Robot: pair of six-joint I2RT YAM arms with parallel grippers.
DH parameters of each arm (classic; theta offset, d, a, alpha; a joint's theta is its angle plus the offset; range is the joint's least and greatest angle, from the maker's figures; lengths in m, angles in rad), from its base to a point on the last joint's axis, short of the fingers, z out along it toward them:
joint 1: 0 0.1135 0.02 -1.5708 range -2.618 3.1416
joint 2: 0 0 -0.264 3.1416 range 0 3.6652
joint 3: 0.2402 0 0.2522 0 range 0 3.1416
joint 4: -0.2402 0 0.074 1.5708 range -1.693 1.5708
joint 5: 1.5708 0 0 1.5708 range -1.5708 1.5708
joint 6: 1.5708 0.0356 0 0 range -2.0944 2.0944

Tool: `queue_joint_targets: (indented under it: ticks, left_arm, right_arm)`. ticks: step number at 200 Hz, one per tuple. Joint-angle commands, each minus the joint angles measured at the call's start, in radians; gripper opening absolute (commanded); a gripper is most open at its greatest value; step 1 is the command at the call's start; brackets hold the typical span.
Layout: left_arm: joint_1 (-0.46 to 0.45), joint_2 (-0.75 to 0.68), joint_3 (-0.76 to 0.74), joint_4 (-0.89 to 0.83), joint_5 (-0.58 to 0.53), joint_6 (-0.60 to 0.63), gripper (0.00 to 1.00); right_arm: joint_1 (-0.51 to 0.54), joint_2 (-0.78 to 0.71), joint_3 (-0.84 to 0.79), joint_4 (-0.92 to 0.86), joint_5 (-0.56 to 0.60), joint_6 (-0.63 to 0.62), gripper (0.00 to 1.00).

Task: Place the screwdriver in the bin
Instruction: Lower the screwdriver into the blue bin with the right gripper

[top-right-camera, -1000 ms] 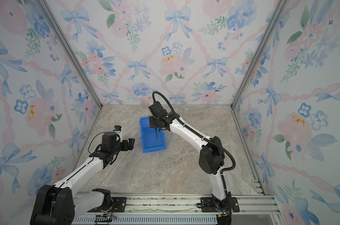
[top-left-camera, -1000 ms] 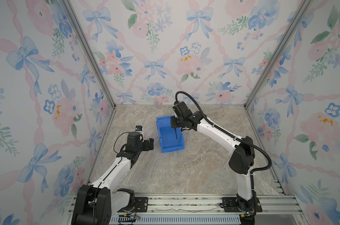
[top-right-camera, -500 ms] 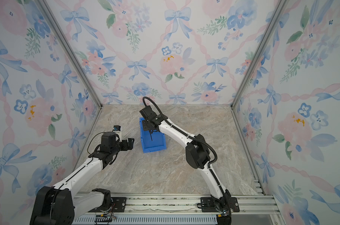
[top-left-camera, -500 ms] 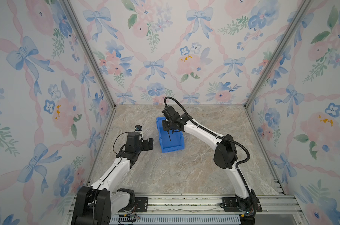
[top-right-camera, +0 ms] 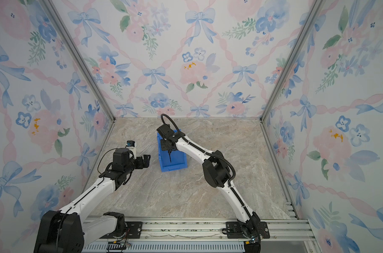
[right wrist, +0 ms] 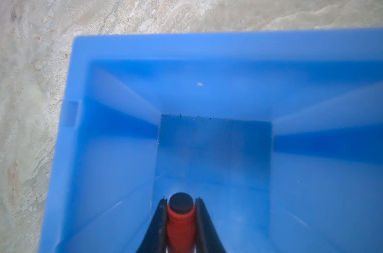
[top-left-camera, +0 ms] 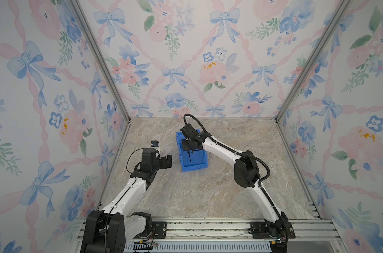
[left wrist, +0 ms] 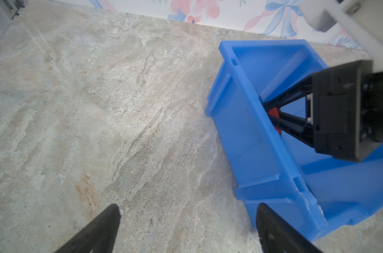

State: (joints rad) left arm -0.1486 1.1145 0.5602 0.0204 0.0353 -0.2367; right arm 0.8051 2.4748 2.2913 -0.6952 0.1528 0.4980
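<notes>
one small screwdriver (right wrist: 180,219) is clamped between the two black fingers (right wrist: 158,221) of the right gripper (right wrist: 181,199). the fingers press on either side of its red-orange handle, just below the black end cap. in both top views its thin black shaft (top-left-camera: 188,156) (top-right-camera: 170,156) hangs almost straight down, inside the outline of the blue plastic storage bin (top-left-camera: 193,167) (top-right-camera: 174,167). whether the tip touches the bin floor cannot be told. from the left wrist camera only a bit of red handle (left wrist: 273,112) shows behind the bin's side wall (left wrist: 247,135), so the tool sits below the rim there. the right wrist camera looks down into the bin (right wrist: 164,46), which holds only a few dark specks on its floor.

the bin stands on the marble-patterned tabletop (top-left-camera: 208,192), a little left of centre in both top views, with its cut-down front end toward the lower edge of the frame. the right gripper (top-left-camera: 189,147) (top-right-camera: 169,147) reaches in over the bin's upper half from the right.

the left gripper (top-left-camera: 167,161) (top-right-camera: 145,161) sits just left of the bin, holding nothing. its fingers (left wrist: 111,219) stand wide apart, one of them close to the bin's near corner; contact cannot be told.
</notes>
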Motion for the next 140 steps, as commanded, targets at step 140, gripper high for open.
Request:
queue_joint_targets:
  ticks: [140]
  left_arm:
    - [0.021,-0.013,-0.017,0.038,0.017,-0.006,0.98]
  right_arm:
    - [-0.022,0.104,0.015,0.017,-0.053,0.067,0.11]
